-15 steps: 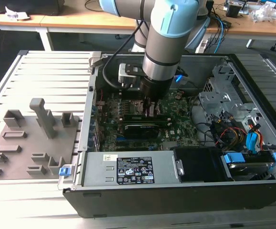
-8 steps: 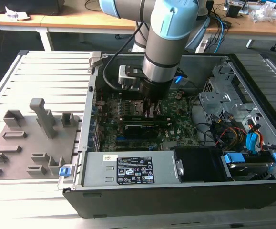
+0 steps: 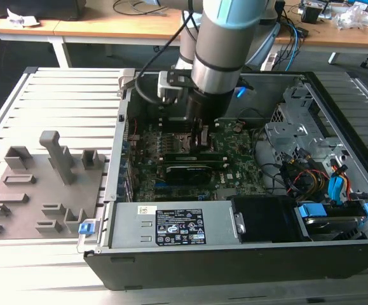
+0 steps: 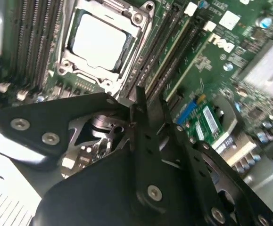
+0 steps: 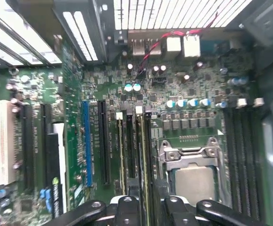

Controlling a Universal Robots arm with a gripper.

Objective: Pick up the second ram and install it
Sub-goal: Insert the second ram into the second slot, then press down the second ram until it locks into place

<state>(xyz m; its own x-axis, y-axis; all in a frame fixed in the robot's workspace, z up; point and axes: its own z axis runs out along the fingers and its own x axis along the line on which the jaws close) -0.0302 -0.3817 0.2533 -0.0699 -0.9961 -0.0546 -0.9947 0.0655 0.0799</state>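
Hovering over the green motherboard [image 3: 234, 162], black metal jaws [image 4: 148, 110] nearly closed, grip unclear, long narrow memory slots [image 5: 129, 146] beneath

The open computer case [image 3: 234, 248] is being viewed from above and in front in the exterior view, from some way off. The motherboard [image 5: 183, 99] and processor socket [image 4: 98, 42] are being looked down on closely in both wrist views.

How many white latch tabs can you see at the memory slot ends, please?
4 white latch tabs: two on one side of the processor socket, two on the other; others may be hidden.
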